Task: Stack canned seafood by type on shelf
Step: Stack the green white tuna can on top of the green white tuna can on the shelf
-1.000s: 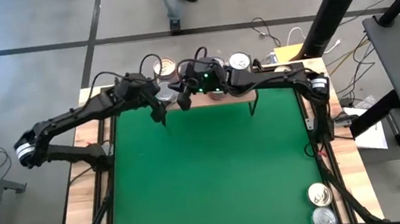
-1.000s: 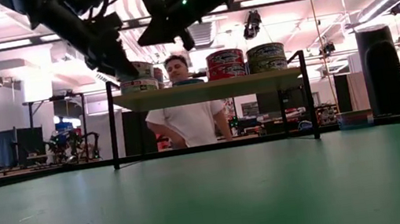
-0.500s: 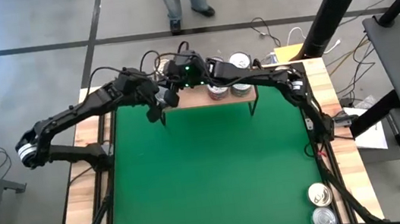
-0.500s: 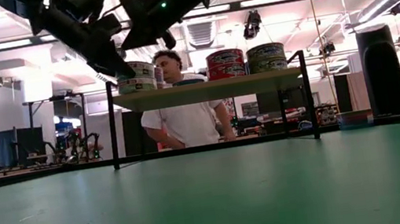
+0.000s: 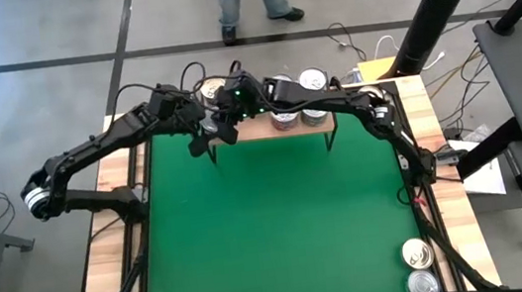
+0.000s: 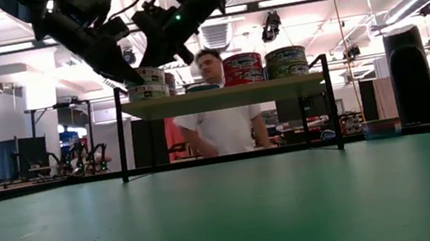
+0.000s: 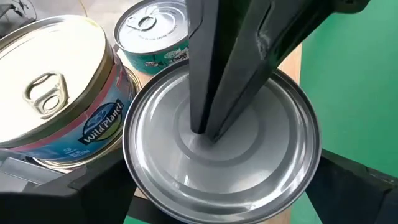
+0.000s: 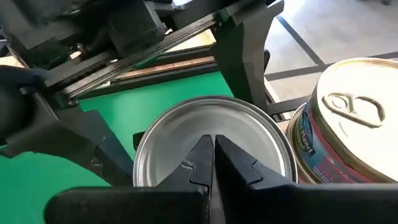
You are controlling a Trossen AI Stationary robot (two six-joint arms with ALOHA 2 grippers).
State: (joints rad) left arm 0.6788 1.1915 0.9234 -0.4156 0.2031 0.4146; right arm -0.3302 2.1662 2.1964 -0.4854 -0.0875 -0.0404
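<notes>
At the left end of the shelf (image 6: 228, 95) a silver-topped can (image 7: 217, 155) stands level between the fingers of my left gripper (image 7: 221, 193). My right gripper (image 8: 211, 146) reaches over the shelf from the right, shut, with its tips on that can's top. Right beside it stand a blue-and-red can with a gold top (image 7: 56, 99) and a teal can (image 7: 152, 37). Farther right on the shelf stand red cans (image 6: 243, 67) and green cans (image 6: 285, 60) in short stacks. What the silver-topped can rests on is hidden. My left gripper has the silver-topped can between its two widely spread fingers (image 8: 109, 152), which lie against opposite sides of the can's wall (image 7: 130, 180). It comes slanting down from the table's left. The can stays level, top up. My right gripper presses its shut fingertips (image 7: 208, 124) down on the middle of the can's top (image 8: 186, 137). It comes slanting down from the right, along the shelf.
Two more cans (image 5: 414, 252) (image 5: 423, 286) lie at the table's near right corner. The green table surface (image 5: 271, 225) in front of the shelf is open. A person (image 6: 219, 120) stands behind the shelf, beyond the table.
My right gripper has moved slightly down and toward the table's left, at the shelf's left end, staying shut and tipping down onto the can in my left gripper. My left gripper has shifted slightly and rolled. The person behind has stepped to the right.
</notes>
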